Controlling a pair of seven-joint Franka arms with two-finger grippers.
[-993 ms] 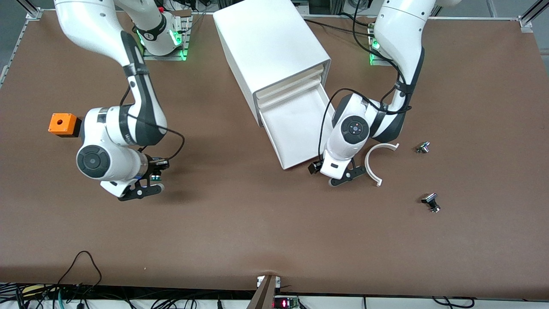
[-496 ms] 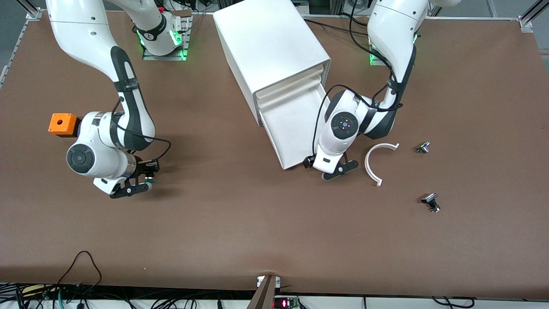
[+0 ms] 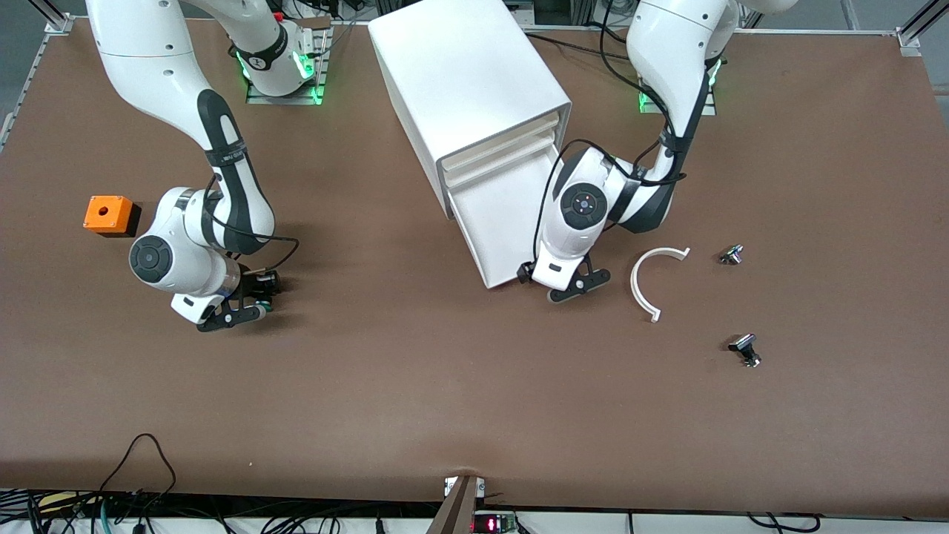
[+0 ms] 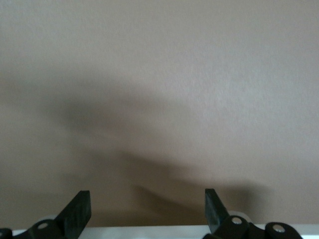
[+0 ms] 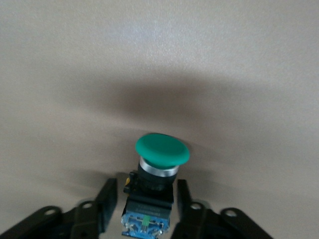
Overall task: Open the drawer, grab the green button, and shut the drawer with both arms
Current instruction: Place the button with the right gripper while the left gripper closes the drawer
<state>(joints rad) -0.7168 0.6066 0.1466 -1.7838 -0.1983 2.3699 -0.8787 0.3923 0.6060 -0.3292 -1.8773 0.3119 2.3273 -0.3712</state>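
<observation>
The white cabinet (image 3: 474,89) stands mid-table with its lowest drawer (image 3: 511,222) pulled out; the tray's visible part looks empty. My right gripper (image 3: 237,315) is low over the table toward the right arm's end, opening around the green button (image 5: 162,148). In the right wrist view the fingers stand apart on either side of the black-blue body, with the green cap pointing out past the fingertips. My left gripper (image 3: 574,285) is open and empty at the front corner of the open drawer. In the left wrist view the gripper (image 4: 147,201) has its fingers wide apart over a white edge.
An orange box (image 3: 111,213) sits near the right arm's elbow. A white curved piece (image 3: 642,301) lies beside the left gripper. Two small buttons (image 3: 732,254) (image 3: 745,350) lie toward the left arm's end.
My left gripper has moved in from beside the curved piece to the drawer's front corner. My right gripper, now letting go of the button, has shifted toward the orange box and dropped closer to the table.
</observation>
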